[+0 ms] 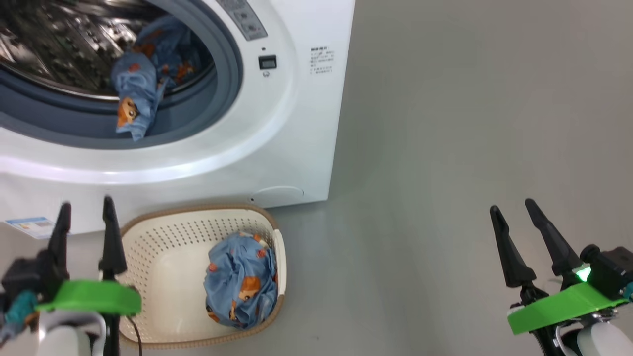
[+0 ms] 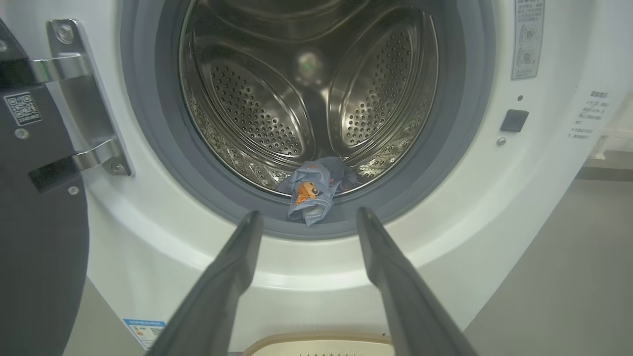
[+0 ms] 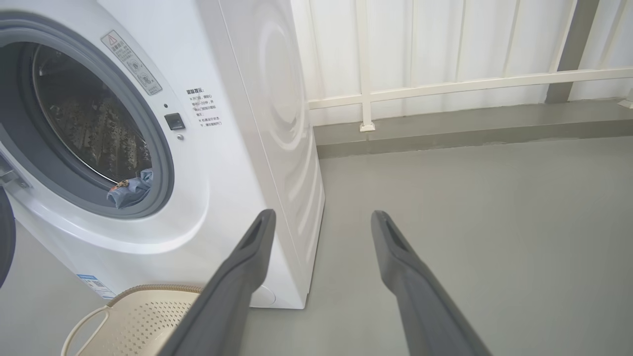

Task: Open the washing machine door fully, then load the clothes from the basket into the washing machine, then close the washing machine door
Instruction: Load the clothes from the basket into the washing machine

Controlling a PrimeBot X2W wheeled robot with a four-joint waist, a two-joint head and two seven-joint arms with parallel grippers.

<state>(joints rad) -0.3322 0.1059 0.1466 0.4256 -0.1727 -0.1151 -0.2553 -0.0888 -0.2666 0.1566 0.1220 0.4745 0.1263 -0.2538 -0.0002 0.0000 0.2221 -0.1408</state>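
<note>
Clothes (image 1: 241, 287) in basket (image 1: 163, 257) and washing machine (image 1: 277, 123)

A smooth grey floor (image 1: 445, 207) with a dull sheen carries everything here. The white washing machine (image 1: 296, 123) stands directly on it, its lower right corner meeting the floor in a clean edge with a soft shadow beside it. The cream basket (image 1: 163, 237) sits flat on the floor just in front of the machine's lower front panel; whether the two touch cannot be told. In the right wrist view the floor runs back past the machine's side to a low grey kerb (image 3: 470, 128), where a white railing (image 3: 366, 64) is footed.
</note>
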